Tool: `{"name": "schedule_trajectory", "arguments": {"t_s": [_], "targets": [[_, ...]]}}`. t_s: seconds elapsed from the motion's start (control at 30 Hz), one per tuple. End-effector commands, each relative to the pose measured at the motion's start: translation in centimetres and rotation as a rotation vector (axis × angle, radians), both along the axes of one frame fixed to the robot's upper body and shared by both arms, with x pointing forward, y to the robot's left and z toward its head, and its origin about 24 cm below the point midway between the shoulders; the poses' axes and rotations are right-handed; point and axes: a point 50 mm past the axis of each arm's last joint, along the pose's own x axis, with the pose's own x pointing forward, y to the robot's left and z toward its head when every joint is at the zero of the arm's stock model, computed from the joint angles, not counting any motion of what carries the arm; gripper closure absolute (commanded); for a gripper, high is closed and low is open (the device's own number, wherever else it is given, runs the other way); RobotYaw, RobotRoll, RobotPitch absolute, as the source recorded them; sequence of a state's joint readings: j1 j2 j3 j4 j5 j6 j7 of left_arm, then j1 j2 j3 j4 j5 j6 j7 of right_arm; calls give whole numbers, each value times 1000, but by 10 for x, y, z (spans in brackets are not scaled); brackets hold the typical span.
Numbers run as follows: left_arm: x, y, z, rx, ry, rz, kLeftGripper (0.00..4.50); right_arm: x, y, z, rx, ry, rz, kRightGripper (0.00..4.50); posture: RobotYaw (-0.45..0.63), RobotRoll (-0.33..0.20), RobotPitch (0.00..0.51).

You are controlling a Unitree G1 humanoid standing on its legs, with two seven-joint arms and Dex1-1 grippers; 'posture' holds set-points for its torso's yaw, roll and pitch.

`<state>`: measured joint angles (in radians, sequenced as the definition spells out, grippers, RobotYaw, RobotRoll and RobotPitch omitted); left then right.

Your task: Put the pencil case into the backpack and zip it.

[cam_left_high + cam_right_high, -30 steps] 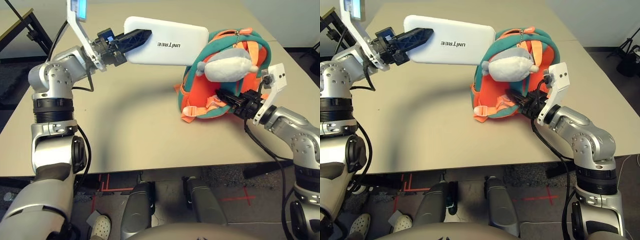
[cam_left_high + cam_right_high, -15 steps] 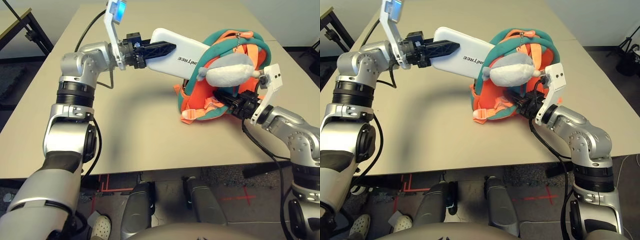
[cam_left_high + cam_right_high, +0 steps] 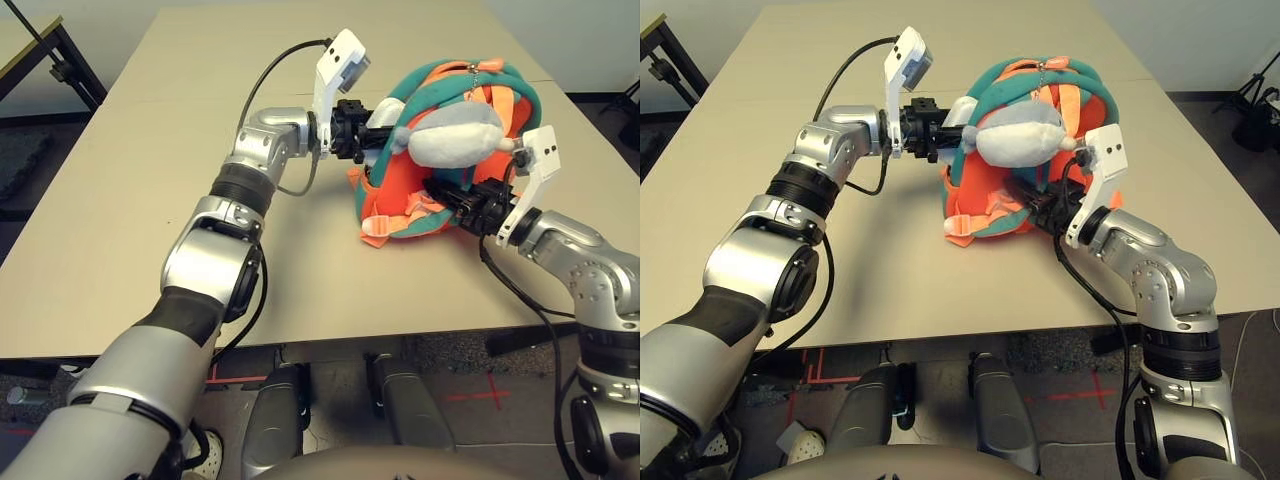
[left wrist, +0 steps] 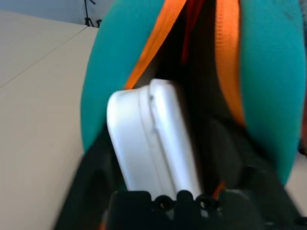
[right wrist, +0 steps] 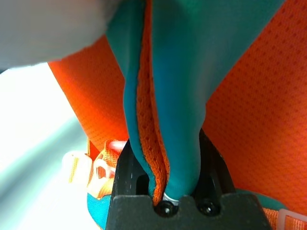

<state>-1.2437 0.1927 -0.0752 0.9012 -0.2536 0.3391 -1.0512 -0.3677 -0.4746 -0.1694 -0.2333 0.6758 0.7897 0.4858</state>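
the table [image 3: 150, 200] is broad and tan, and toward its far right side sits the backpack [image 3: 400, 200], orange with teal trim, propped up with its mouth facing the robot's left. a grey-white plush toy [image 3: 455, 130] hangs across the front of it. the pencil case [image 4: 151, 139] is already most of the way inside the opening, one white end showing between the teal edges. the left gripper [image 3: 375, 140] is right at the mouth, fingers spread wide around that end rather than pinching it, so the case looks let go (or very nearly). the right gripper [image 5: 165, 187] is clamped on a fold of teal trim low on the bag's near side, holding it steady. to do this well i'd nudge the case fully past the rim, draw the left arm straight out without snagging a strap, and keep the right grip firm until the zipper can be found.
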Motion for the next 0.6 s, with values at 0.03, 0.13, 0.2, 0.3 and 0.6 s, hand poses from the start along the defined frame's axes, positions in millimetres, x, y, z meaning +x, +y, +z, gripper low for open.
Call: {"name": "schedule_trajectory", "arguments": {"t_s": [0.03, 0.13, 0.2, 0.3, 0.6], "targets": [[-3, 25, 25, -63, -38, 41, 0, -1, 3, -13, -15, 61, 11, 3792, -185, 0, 151], [-9, 41, 39, -95, -50, 68, 0, -1, 4, -14, -13, 65, 13, 3792, -181, 0, 155], [-15, 55, 46, -104, -55, 89, 0, -1, 4, -15, -13, 67, 15, 3792, -178, 0, 156], [-24, 68, 47, -103, -42, 122, 0, -1, 4, -16, -12, 69, 16, 3792, -175, 0, 157], [-43, 78, 22, -101, 66, 166, 660, 1, 4, -17, -14, 69, 17, 3792, -172, 0, 157]]}}
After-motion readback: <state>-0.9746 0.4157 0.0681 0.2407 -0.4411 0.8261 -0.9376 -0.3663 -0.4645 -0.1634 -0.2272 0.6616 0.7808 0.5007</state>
